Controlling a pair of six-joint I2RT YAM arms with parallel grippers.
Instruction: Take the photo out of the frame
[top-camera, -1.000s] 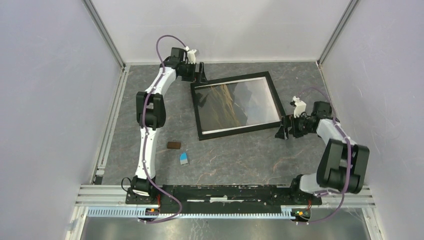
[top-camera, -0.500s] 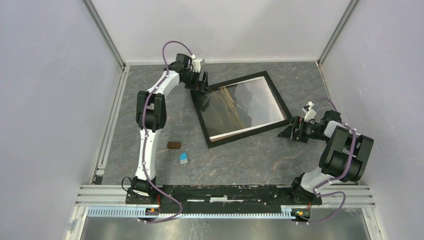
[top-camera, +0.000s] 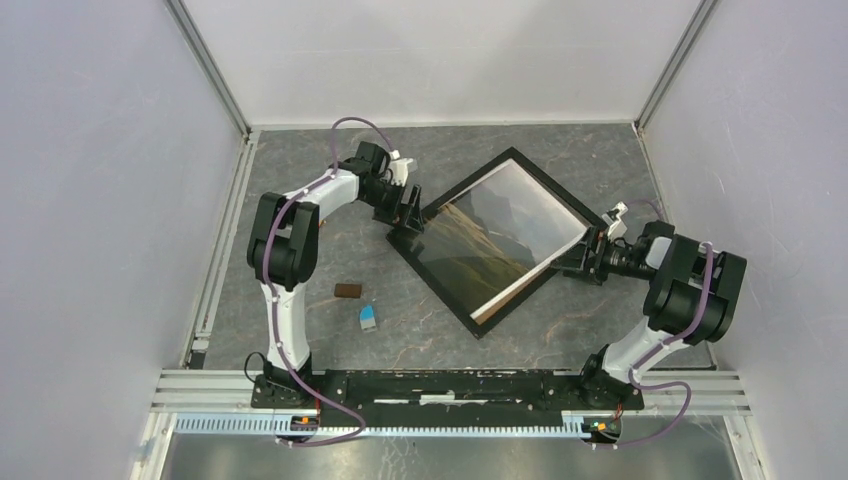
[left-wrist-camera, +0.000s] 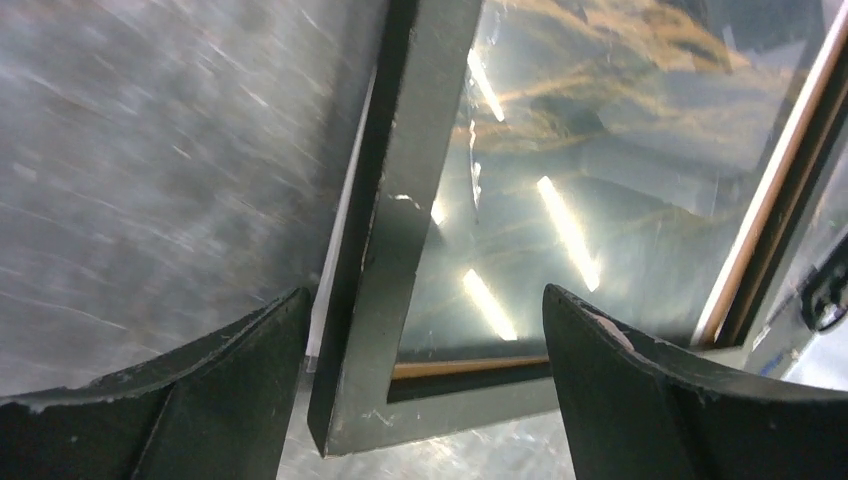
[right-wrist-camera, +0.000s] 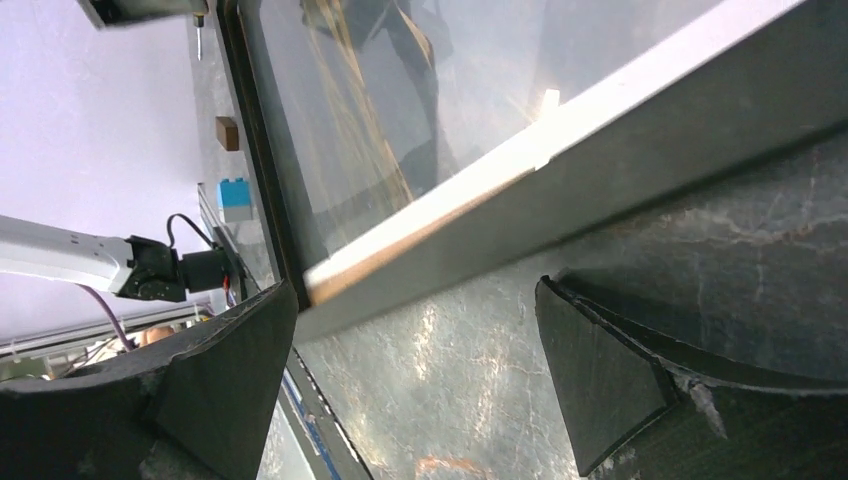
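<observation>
Much of the photo (left-wrist-camera: 600, 150) perhaps behind frame (left-wrist-camera: 405, 200) glare

text: none legible | labels: none | brands: none | numbers: none | signs: none

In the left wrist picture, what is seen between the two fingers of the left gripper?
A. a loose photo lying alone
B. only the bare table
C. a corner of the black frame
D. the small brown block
C: the left gripper is open, and a corner of the frame, with its black border and glossy glass, shows between its fingers.
</observation>
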